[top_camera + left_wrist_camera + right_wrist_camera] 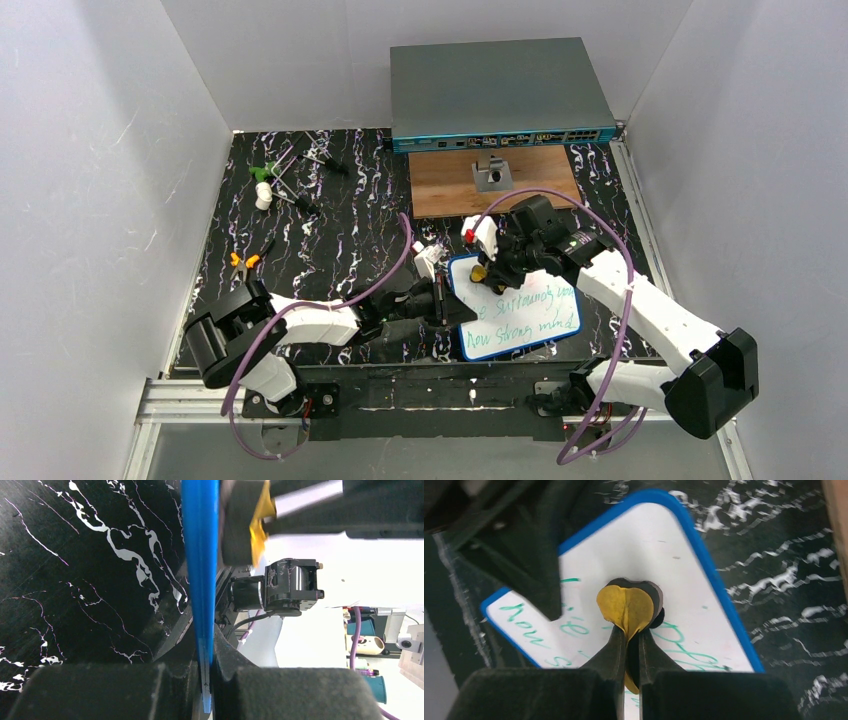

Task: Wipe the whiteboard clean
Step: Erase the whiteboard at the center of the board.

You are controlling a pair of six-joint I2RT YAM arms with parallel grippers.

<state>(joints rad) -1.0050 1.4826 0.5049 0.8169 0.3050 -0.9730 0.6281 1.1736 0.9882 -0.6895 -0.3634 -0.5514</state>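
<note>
Left gripper (448, 303) is clamped on the blue left rim of the whiteboard (520, 322). Board is held above the black marbled worktop (330, 230), near the front edge, right of centre. Green handwriting covers most of it. Right gripper (486, 268) is pinched on a yellow-faced eraser pad (628, 605) set against the board's upper-left area. Grey network switch (500, 90) at rear.
</note>
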